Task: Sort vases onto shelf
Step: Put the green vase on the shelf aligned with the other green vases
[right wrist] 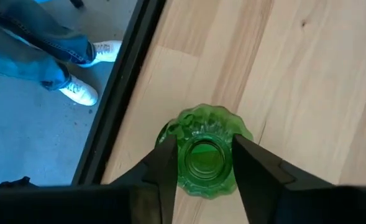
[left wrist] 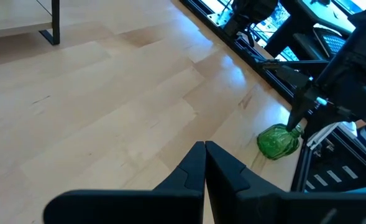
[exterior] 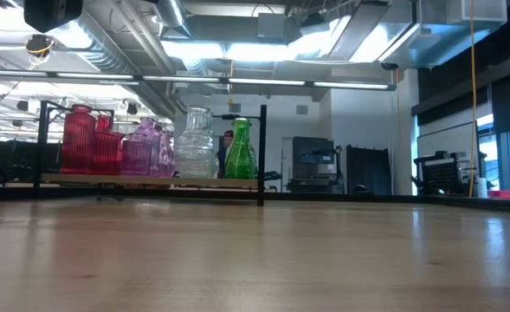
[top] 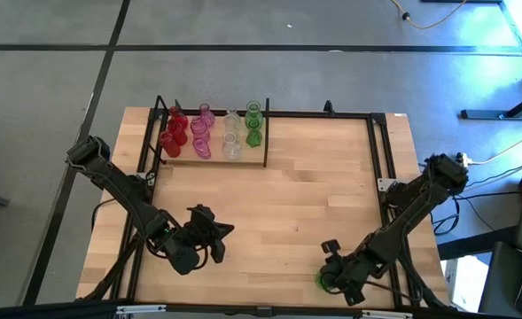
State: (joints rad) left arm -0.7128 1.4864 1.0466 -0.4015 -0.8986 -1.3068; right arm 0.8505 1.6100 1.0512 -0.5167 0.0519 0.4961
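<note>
Green glass is what it's all about right now: one last green vase (right wrist: pixel 202 151) sits at the near right corner of the counter (top: pixel 278 213), close to the edge, well apart from the shelf (top: pixel 212 159) at the far left. The right hand (right wrist: pixel 201 163) is down over it with a finger on each side of the neck. The fingers (right wrist: pixel 166 163) look right up against the glass, but I honestly cannot tell if they've clamped yet or are only flanking it.

The left hand (left wrist: pixel 205 163) is closed and empty, parked over the near left part of the counter, doing nothing.

On the shelf the others are already lined up by colour: red vases (top: pixel 174 131), pink vases (top: pixel 200 133), clear vases (top: pixel 232 135), and green vases (top: pixel 253 126) at the right end.

If I were running this, I'd centre the fingers on the narrow neck below the rim, squeeze gently since it's slick glass, then lift straight up before swinging across. I'd keep it upright on the way over and set it next to the green ones without bumping the clear ones or the black rods.
</note>
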